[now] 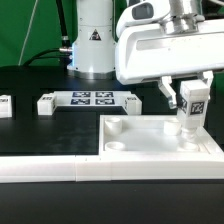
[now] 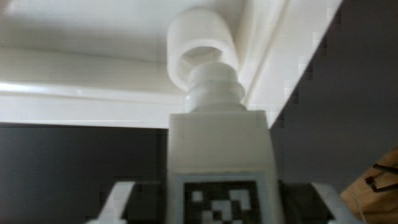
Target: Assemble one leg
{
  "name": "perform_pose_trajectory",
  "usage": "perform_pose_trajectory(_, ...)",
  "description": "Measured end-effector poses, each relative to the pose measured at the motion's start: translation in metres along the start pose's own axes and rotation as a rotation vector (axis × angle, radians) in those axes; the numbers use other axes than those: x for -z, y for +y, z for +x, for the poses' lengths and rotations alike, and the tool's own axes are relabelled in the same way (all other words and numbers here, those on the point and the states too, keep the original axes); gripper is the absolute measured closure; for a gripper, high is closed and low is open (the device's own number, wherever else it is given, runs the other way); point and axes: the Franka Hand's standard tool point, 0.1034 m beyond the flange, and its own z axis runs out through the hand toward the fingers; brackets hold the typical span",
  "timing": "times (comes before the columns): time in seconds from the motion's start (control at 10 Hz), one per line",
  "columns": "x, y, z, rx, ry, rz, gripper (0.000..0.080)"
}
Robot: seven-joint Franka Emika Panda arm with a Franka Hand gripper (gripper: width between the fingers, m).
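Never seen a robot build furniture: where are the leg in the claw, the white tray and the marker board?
leg (image 1: 194, 102), exterior view, its square marker.
tray (image 1: 150, 137), exterior view, its bare floor.
marker board (image 1: 88, 100), exterior view, its middle.

The leg (image 1: 191, 108) is white with a black-and-white marker, the tray (image 1: 150, 142) white, the table (image 1: 45, 135) black.

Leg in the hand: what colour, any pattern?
White leg, black-and-white square marker on its side. Shows best in the exterior view.
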Motion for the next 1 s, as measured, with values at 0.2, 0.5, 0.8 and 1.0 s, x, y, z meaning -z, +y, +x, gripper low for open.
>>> perform_pose_trajectory(0.2, -0.0044, 0.0007, -0.0032, -0.001, 0.010, -0.003, 0.0511)
perform_pose_trajectory(0.5, -0.0054, -0.0024, -0.0031, 0.003, 0.018, -0.002, 0.0511)
perform_pose_trajectory(0.8, -0.0074, -0.0013, -0.0019, 0.003, 0.046, -0.008, 0.0511)
perform_pose_trajectory(1.0, -0.0126, -0.0007, -0.0080, 0.002, 0.043, -0.010, 0.0511)
